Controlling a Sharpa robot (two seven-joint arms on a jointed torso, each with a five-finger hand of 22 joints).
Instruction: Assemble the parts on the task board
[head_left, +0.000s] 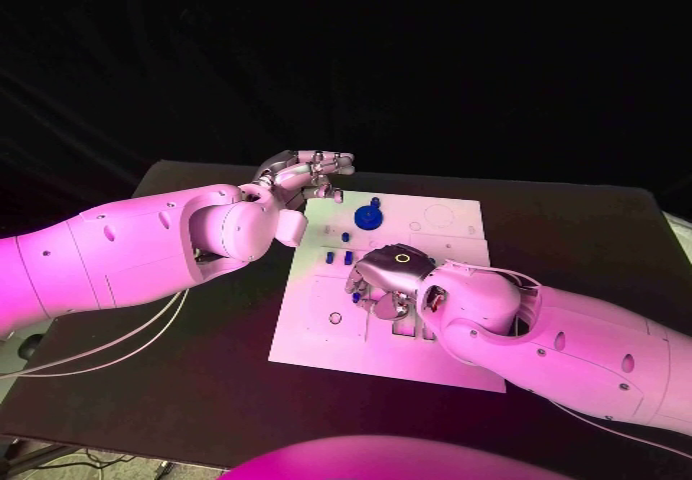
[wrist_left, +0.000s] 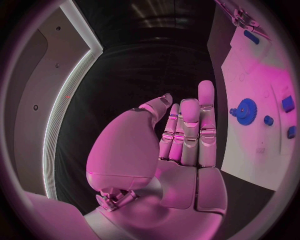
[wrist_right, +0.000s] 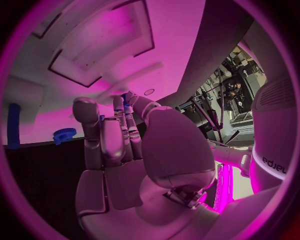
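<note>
Lying mid-table, the white task board (head_left: 440, 350) is carrying a blue gear (head_left: 371, 216) near its far edge, the left hand (head_left: 303, 172) hovering slack and empty beside it while the right hand (head_left: 387, 281) is opening around a small blue part (head_left: 356, 297), which is risking slipping or jamming if tilted.

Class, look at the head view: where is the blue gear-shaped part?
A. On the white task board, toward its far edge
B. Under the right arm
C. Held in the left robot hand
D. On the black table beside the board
A: the blue gear lies on the task board, near its far edge, free of both hands.
</note>
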